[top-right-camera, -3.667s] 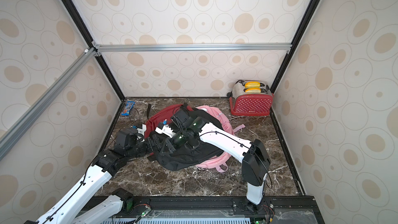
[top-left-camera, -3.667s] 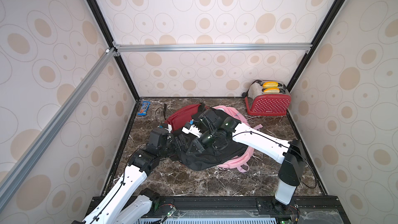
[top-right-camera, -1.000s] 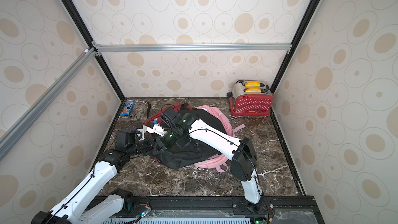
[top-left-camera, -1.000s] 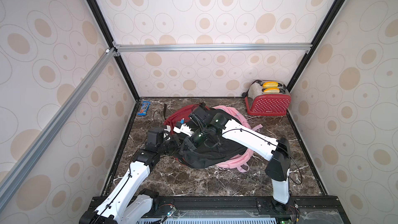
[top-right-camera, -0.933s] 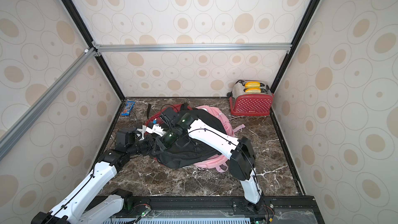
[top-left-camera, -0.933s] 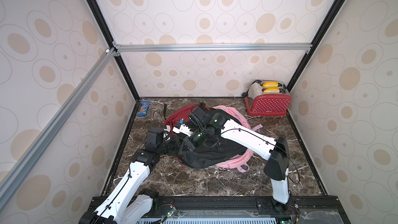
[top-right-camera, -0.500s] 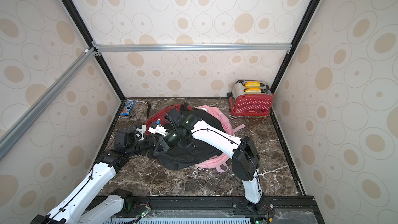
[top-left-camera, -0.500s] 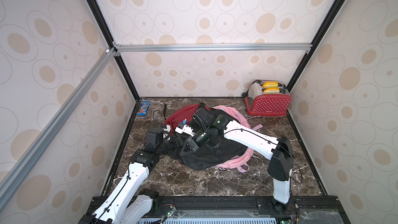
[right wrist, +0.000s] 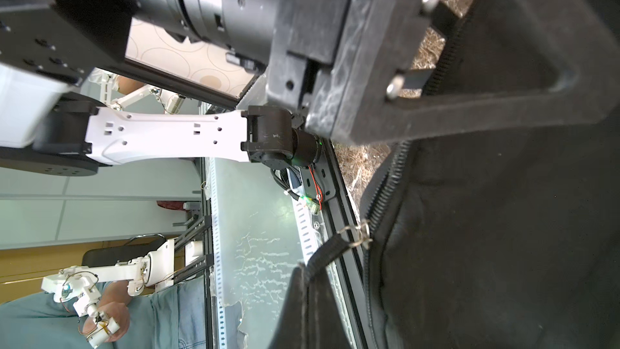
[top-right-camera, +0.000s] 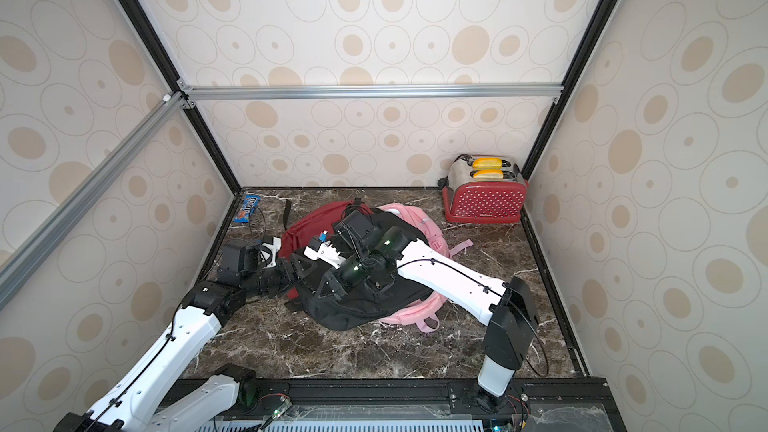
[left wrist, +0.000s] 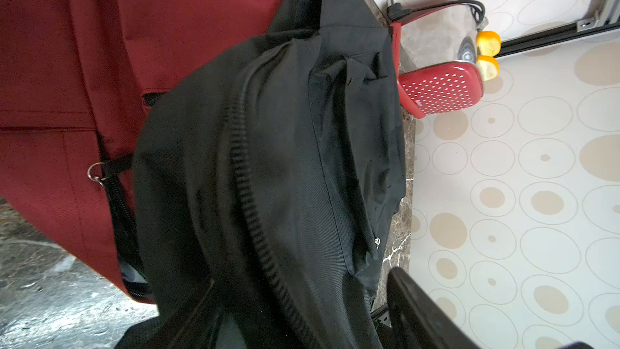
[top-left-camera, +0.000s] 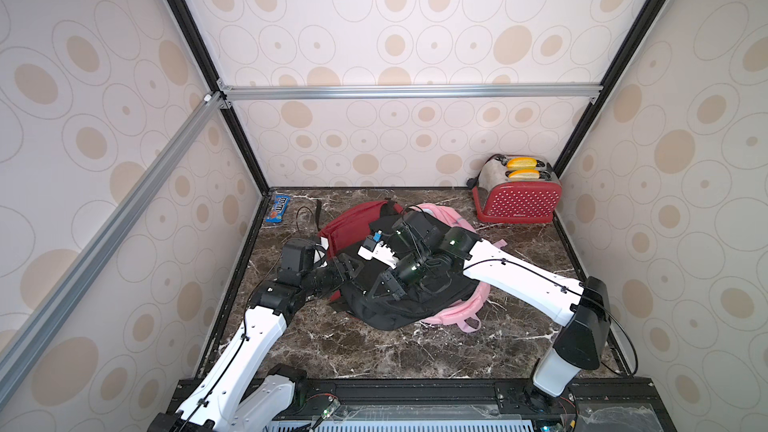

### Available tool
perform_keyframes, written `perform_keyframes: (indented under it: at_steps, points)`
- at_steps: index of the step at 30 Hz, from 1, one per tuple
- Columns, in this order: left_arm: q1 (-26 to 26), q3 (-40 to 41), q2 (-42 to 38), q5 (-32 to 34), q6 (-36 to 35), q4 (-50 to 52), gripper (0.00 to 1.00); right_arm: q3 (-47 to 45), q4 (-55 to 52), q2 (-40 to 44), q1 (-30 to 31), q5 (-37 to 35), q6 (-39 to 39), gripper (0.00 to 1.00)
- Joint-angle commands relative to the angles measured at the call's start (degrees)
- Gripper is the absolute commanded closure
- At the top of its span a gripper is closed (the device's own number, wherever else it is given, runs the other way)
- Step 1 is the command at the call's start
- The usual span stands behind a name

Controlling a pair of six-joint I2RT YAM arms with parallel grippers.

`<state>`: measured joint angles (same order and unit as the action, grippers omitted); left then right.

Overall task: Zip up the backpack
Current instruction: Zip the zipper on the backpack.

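The black backpack [top-left-camera: 401,311] [top-right-camera: 353,311] lies mid-table on top of a red one and a pink one. Its zipper [left wrist: 248,196] runs along the upper face, and in the left wrist view this stretch looks closed. My left gripper [top-left-camera: 352,268] [top-right-camera: 301,268] is at the bag's left edge and open, with both fingers [left wrist: 422,313] showing and black fabric lying between the jaws. My right gripper [top-left-camera: 384,286] [top-right-camera: 328,284] is just in front of it, shut on the zipper pull strap [right wrist: 327,251], whose metal ring [right wrist: 357,231] sits at the slider. The left gripper's body [right wrist: 335,62] fills much of the right wrist view.
The red backpack [top-left-camera: 353,222] and pink backpack [top-left-camera: 453,313] stick out from under the black one. A red toaster [top-left-camera: 517,201] stands at the back right. A blue candy packet [top-left-camera: 278,209] lies at the back left. Walls close in three sides.
My left gripper has closed partway at the backpack's edge. My right gripper, still holding the pull strap, has shifted slightly toward the front.
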<state>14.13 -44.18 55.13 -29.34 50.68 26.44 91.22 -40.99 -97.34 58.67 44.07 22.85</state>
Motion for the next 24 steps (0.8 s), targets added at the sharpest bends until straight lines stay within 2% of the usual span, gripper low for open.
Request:
perform_keyframes:
  at_steps: [1,4,8,16,24]
  points:
    - [-0.25,-1.49,1.70,-0.45,-1.19,-1.54,0.28,-0.44,-1.45,2.07,-0.04,-0.51,-1.48,1.00]
    - [-0.58,-3.06,3.24,-0.43,-2.29,-1.14,0.31,-0.58,-2.02,2.24,0.04,-0.90,-1.82,1.00]
    - [-0.97,-3.74,4.18,-1.39,-2.66,-1.69,0.45,-0.87,-2.18,2.15,0.04,-1.02,-2.00,1.00]
    - [-1.12,-1.66,3.30,-3.33,-1.75,-3.73,1.00,2.85,-3.49,-0.30,0.52,-1.40,-2.37,1.00]
    - [-1.05,-0.46,1.39,-4.20,-0.78,-4.95,1.00,11.36,-6.06,-6.76,1.96,-1.63,-3.24,1.00]
